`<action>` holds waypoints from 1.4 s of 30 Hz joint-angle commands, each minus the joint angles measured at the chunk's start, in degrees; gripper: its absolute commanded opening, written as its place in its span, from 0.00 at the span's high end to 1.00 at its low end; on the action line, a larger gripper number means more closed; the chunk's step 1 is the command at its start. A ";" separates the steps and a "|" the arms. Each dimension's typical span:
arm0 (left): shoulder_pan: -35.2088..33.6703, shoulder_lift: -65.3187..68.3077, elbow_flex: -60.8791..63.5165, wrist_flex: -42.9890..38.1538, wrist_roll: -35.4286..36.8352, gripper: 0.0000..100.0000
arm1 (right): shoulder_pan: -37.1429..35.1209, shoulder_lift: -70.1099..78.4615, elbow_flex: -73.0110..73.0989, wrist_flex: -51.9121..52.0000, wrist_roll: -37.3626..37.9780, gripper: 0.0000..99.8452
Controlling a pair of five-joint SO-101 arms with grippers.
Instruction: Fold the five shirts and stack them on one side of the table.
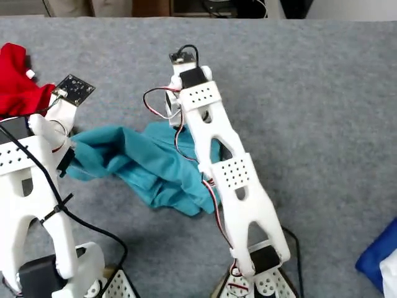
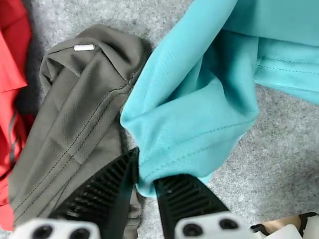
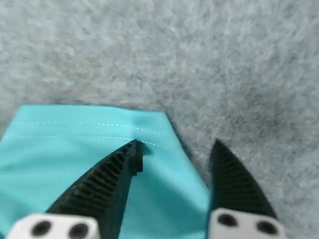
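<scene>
grey table [image 1: 322, 93] | left claw [image 2: 146, 167] clamps teal shirt [image 2: 199, 99] | right claw [image 3: 177, 145] spread, low over hem

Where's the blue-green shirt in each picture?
High view: the crumpled turquoise mesh shirt lies between the two arms.
Left wrist view: a fold of it is pinched in the left pincer, beside an olive shirt.
Right wrist view: its stitched corner lies flat under one finger of the open right pincer.
Shared landmark: the grey felt tabletop lies beneath it in all three.
</scene>
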 commanded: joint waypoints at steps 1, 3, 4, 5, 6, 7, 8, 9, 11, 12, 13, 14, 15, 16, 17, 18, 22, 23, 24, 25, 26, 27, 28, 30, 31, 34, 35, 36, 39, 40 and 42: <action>-0.70 -0.66 -0.62 0.35 -0.09 0.98 | -0.66 -0.13 -2.51 0.97 -0.70 0.89; -0.70 -0.66 -0.62 0.35 -0.09 0.98 | -0.57 -0.13 -2.51 0.97 -0.70 0.96; -0.70 -0.66 -0.62 0.35 -0.09 0.98 | -0.48 -0.13 -2.68 0.97 -0.70 0.99; -0.70 -0.66 -0.62 0.35 -0.09 0.98 | -0.40 -0.22 -2.86 0.97 -0.70 1.00; -0.70 -0.66 -0.62 0.35 -0.09 0.98 | -0.31 -0.31 -2.95 0.97 -0.70 0.99; -0.70 -0.75 -0.70 0.35 -0.09 0.98 | -0.04 -0.57 -2.95 1.05 -0.70 0.99; -0.70 -1.01 -0.70 0.35 -0.09 0.98 | 0.31 -1.36 -2.95 1.05 -0.70 1.00; -0.70 -1.71 -0.70 0.35 -0.09 0.98 | 0.66 -2.42 -2.95 1.05 -0.70 1.00; -0.70 -3.82 -0.70 0.09 -0.09 0.98 | 2.24 -5.76 -2.95 1.05 -0.70 1.00; -0.70 -5.05 -0.70 0.00 0.00 0.98 | 3.03 -8.04 -2.95 1.05 -1.05 1.00; -0.53 -6.29 -0.62 -0.09 0.44 0.98 | 3.82 -10.51 -2.95 1.05 -1.85 1.00; -0.35 -7.25 -0.44 -0.18 1.58 0.98 | 4.79 -13.05 -2.95 1.05 -2.64 1.00; -0.09 -8.04 -0.09 -0.70 3.16 0.98 | 5.49 -15.78 -2.95 1.05 -3.08 1.00; -0.09 -8.84 0.44 -1.93 4.92 0.98 | 6.11 -18.68 -2.95 1.05 -3.08 1.00; -0.09 -9.45 1.32 -3.69 6.51 0.98 | 6.64 -21.49 -2.68 1.05 -2.99 1.00; -0.26 -9.98 2.11 -6.15 7.91 0.98 | 6.99 -24.31 -2.42 1.05 -2.81 1.00; -0.62 -11.82 3.78 -11.96 15.56 0.98 | 8.40 -34.95 -2.42 1.05 -2.73 1.00; -0.62 -12.62 3.78 -12.04 17.76 0.98 | 8.40 -37.32 -2.33 1.05 -2.73 1.00; -0.62 -13.49 3.78 -12.13 19.43 0.98 | 8.40 -39.69 -1.54 1.05 -2.73 1.00; -0.62 -14.46 3.78 -12.13 20.75 0.98 | 8.40 -41.98 0.13 1.05 -2.73 1.00; -0.53 -15.60 4.04 -12.13 21.54 0.98 | 8.22 -44.18 2.51 1.05 -2.73 1.00; -0.44 -16.66 4.22 -11.96 21.98 0.98 | 8.04 -46.64 5.67 1.05 -2.73 1.00; -0.44 -17.54 4.48 -11.87 22.33 0.98 | 7.69 -49.10 10.15 1.05 -2.64 1.00; -0.44 -19.30 6.24 -11.87 22.15 0.98 | 6.11 -54.81 21.58 1.05 -2.64 1.00; -0.53 -20.00 7.12 -11.87 22.07 0.98 | 5.41 -57.98 27.91 1.05 -2.64 1.00; -0.62 -22.37 10.37 -11.87 21.98 0.98 | 1.63 -68.18 47.16 0.97 -2.55 1.00; -0.62 -23.25 11.43 -11.87 21.98 0.98 | 0.31 -71.25 52.79 0.79 -2.55 1.00; -0.62 -24.13 12.31 -11.87 21.98 0.98 | -0.92 -74.07 57.98 0.70 -2.46 1.00; -0.62 -26.77 14.59 -11.87 21.98 0.98 | -3.47 -80.75 70.46 -0.62 -2.46 1.00; -0.62 -27.56 15.12 -11.87 21.98 0.98 | -4.00 -82.42 73.89 -1.05 -2.46 1.00; -0.62 -28.44 15.91 -11.87 21.98 0.98 | -5.05 -84.70 79.69 -1.76 -2.46 1.00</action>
